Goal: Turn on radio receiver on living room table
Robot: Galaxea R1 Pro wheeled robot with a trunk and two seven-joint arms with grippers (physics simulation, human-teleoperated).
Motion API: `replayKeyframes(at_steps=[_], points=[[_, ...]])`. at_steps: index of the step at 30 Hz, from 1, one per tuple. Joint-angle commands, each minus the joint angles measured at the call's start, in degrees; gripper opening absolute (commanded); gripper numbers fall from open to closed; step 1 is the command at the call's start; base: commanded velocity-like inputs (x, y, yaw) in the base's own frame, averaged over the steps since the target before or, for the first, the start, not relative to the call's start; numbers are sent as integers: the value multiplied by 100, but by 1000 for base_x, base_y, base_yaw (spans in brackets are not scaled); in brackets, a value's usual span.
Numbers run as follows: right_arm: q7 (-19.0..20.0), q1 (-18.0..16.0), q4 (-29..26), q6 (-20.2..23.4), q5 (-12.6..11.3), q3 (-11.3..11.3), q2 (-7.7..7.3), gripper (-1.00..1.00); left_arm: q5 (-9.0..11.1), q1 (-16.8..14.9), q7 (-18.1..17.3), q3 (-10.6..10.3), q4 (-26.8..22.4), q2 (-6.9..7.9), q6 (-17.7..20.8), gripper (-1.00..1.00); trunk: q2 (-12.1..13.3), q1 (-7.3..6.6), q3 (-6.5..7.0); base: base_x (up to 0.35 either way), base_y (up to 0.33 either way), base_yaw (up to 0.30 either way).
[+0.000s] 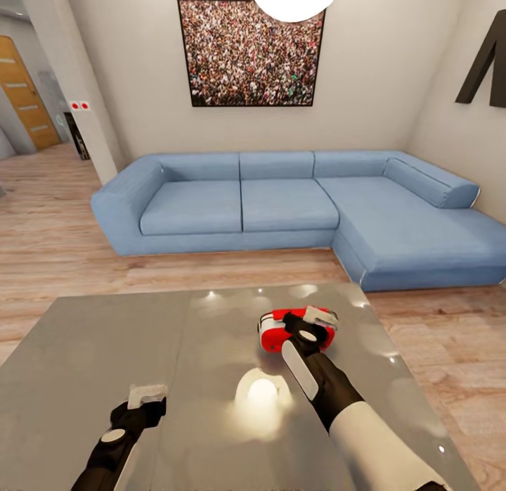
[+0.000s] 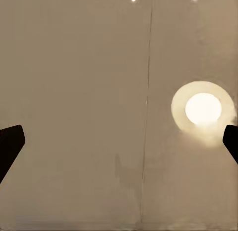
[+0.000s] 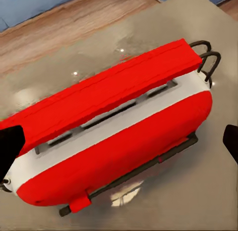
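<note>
right end effector (image 1: 309, 327) above radio receiver (image 3: 114, 136)

Blue L-shaped sofa (image 1: 295, 206) on pale wood floor (image 1: 42, 224) beneath framed crowd photo (image 1: 249, 53)

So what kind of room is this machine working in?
Most likely a living room: a blue L-shaped sofa, a framed crowd photo on the wall, and a low glossy table holding a small red radio.

The left gripper (image 2: 119, 144) hangs over the glossy grey-brown desk (image 2: 74, 92), its dark jaws spread wide apart at either edge. A round lamp reflection (image 2: 203, 109) glows on the surface (near one jaw), beside a thin seam (image 2: 147, 92).
</note>
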Motion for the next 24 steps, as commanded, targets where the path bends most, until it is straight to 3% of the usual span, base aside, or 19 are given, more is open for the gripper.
replayKeyframes(at_steps=[1, 4, 8, 9, 13, 14, 15, 19, 22, 24], points=[[-4, -85, -27, 115, 0, -1, 0, 100, 0, 0, 1, -7, 109, 0, -46, 100, 0, 0, -10, 0, 0, 0], [-18, -578, -64, 518, 4, -2, 0, 100, -3, 0, 2, -17, 269, 0, -280, 100, 0, 0, -37, 0, 0, 0], [-10, -1028, -111, 1162, -3, -19, -55, 100, -6, 0, 2, -19, 294, 0, -329, 100, 0, 0, -74, 0, 0, 0], [-15, -1278, -199, 1439, -10, -34, -89, 100, -7, 0, 2, -16, 298, 0, -339, 100, 0, 0, -83, 0, 0, 0], [-41, -1616, -439, 1852, -27, -57, -116, 100, -7, 0, 2, -13, 300, 0, -347, 100, 0, 0, -120, 0, 0, 0], [-47, -1794, -514, 2150, -40, -103, -143, 100, -8, 0, 2, -12, 300, 0, -348, 100, 0, 0, -129, 0, 0, 0], [-29, -1943, -547, 2386, -58, -302, -177, 100, -8, 0, 2, -11, 300, 0, -349, 100, 0, 0, -138, 0, 0, 0], [-6, -2084, -546, 2605, -91, -1011, -213, 100, -14, 0, 2, -11, 301, 0, -349, 100, 0, 0, -175, 0, 0, 0], [-56, -2127, -390, 2667, -98, -1376, -224, 100, -16, 0, 2, -11, 301, 0, -349, 100, 0, 0, -202, 0, 0, 0], [-67, -2131, -315, 2665, -98, -1409, -225, 100, -18, 0, 2, -10, 301, 0, -349, 100, 0, 0, -221, 0, 0, 0]])
